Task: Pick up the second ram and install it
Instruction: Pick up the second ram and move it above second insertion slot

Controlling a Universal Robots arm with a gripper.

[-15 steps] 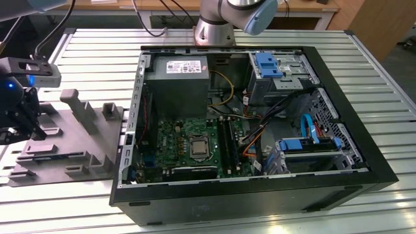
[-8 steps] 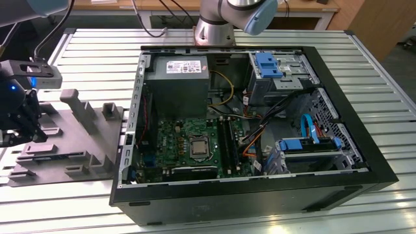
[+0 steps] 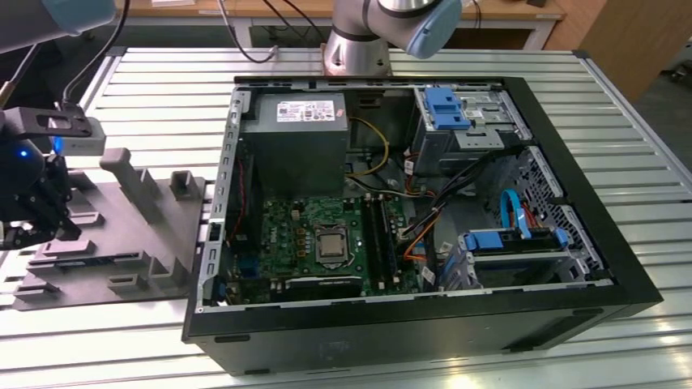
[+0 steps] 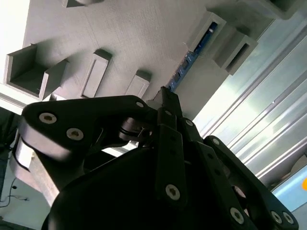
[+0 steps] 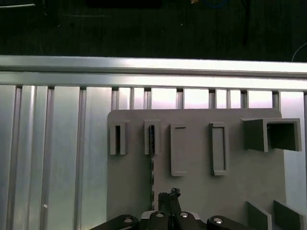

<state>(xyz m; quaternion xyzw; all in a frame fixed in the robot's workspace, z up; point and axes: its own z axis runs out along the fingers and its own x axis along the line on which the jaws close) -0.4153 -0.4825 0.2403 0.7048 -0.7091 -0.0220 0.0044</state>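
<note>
- The second ram [image 4: 189, 60], a long thin blue circuit-board stick, stands on edge in a narrow groove of the flat grey plastic fixture plate [image 4: 120, 38]. Its far end is tucked into 1 raised pocket. In the first wrist view it shows edge-on as a dark line [image 5: 151, 158].
- The black linkage gripper [image 4: 165, 98] hangs just over the stick's near end. Its fingers look drawn together with no gap showing and nothing clamped between them. In the first wrist view the tips [image 5: 169, 195] sit a little to one side of the stick's line.
- In the exterior view the gripper [image 3: 24, 233] is over the fixture plate [image 3: 130, 243], which lies at 9 o'clock from the open black tower computer case [image 3: 433, 324], on the exterior view's left. Both rest on the ribbed aluminium table [image 3: 605, 97].
- Inside the case, the long black memory slots [image 3: 378, 235] run at 3 o'clock from the processor socket on the green motherboard [image 3: 287, 231]. I cannot tell whether any slot is filled.
- Risks, as I judge them:
  - Closed tips pressed onto the thin edge could flex or chip the board.
  - An off-centre grasp could tip the stick in its groove or let it slip.
  - The orange and yellow cables just beside the slots could snag it.
</note>
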